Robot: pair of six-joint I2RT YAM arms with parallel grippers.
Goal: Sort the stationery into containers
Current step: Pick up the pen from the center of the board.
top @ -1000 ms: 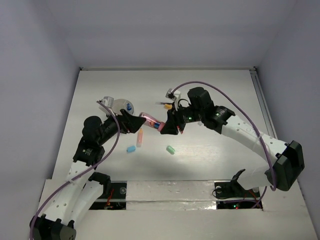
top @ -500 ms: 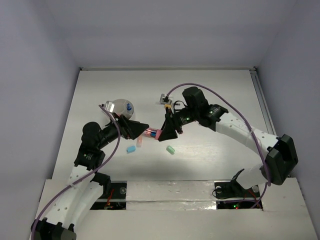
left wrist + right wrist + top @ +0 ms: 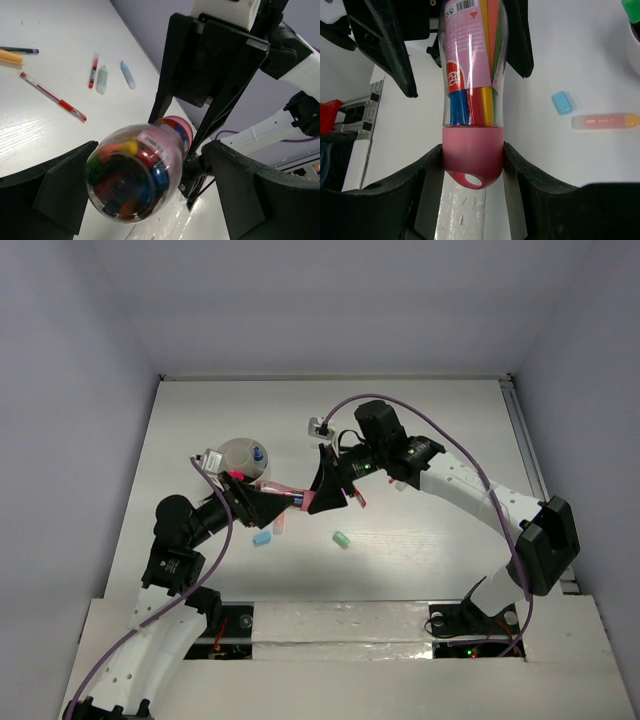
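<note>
**A:** What is the right end effector (image 3: 318, 495) gripping?

**B:** A clear plastic tube (image 3: 470, 75), round and glossy, with a pink printed label and a smooth pink cap (image 3: 472, 155). Blue, red, yellow and orange sticks are packed inside. The matte black fingers are clamped on the cap. The tube hangs roughly level above the tabletop (image 3: 420, 420), just beside the white cup (image 3: 228, 450), on the side nearer the arm bases and to its right.

**A:** And the left end effector (image 3: 285, 498)?

**B:** Its jaws stand apart, one flat black finger on each side of the tube's rounded base. I cannot tell whether either touches it. Both arms bend at the elbow, wrists pointing toward each other.

**A:** The loose stationery?

**B:** A blue-white marker (image 3: 258, 452) stands in the short, round cup. A blocky light-blue eraser (image 3: 263, 538) lies on the pale wood-grain surface nearer the bases than the cup. The mint eraser (image 3: 341, 538) lies farther to the cup's right.
</note>
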